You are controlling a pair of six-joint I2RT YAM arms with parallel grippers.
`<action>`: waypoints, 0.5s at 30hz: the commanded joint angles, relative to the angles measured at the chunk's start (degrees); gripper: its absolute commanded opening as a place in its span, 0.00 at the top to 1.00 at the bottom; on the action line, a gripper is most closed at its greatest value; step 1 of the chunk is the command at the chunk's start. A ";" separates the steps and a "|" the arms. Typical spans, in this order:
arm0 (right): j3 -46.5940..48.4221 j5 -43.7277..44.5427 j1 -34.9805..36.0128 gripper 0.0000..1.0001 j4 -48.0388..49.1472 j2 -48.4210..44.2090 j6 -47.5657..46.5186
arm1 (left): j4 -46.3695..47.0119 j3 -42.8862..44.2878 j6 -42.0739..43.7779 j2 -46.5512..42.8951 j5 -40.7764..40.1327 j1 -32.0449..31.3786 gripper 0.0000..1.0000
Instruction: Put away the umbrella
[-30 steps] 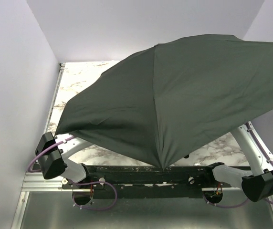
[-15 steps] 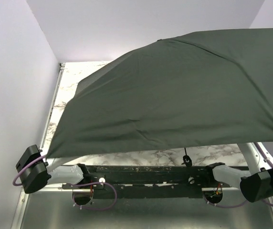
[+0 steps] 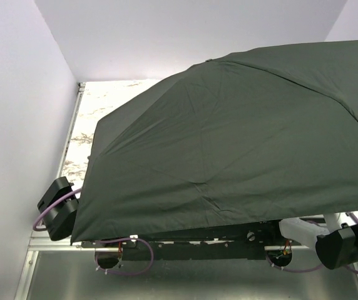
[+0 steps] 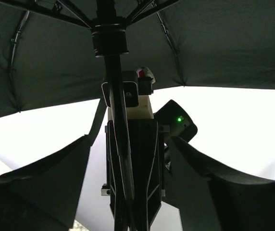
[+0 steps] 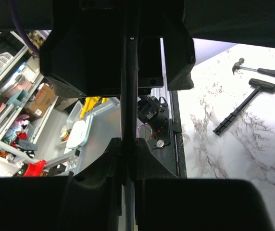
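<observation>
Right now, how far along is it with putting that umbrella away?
Done: nothing visible; the umbrella is fully open. In hand: the right gripper is shut on the shaft, the left gripper open with its fingers either side of it. Left: fold the umbrella down, shorten the shaft, stow it.

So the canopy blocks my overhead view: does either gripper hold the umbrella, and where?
The right gripper is shut on the thin black shaft of the dark grey-green folding umbrella; the left gripper holds nothing.
</observation>
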 commanded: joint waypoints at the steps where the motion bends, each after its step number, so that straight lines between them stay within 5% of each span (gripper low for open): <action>1: -0.11 -1.44 0.12 0.99 1.60 -1.43 -1.99 | 1.70 2.18 -1.75 2.04 2.02 0.21 0.43; 4: 0.55 -0.54 0.13 0.99 -3.45 -1.65 -6.72 | 0.86 2.90 -1.72 2.47 2.00 0.20 0.60; 8: 2.71 2.37 0.09 0.99 -14.14 -1.72 -16.17 | -3.04 4.13 -0.23 2.05 0.87 0.24 1.00; 10: 4.28 5.47 0.12 0.97 -22.70 -1.71 -23.25 | -7.10 4.59 0.90 1.06 -2.09 0.16 1.00; 15: 6.52 16.54 0.13 0.67 -34.62 -1.89 -35.74 | -27.24 9.77 5.88 -1.93 -17.38 -1.08 1.00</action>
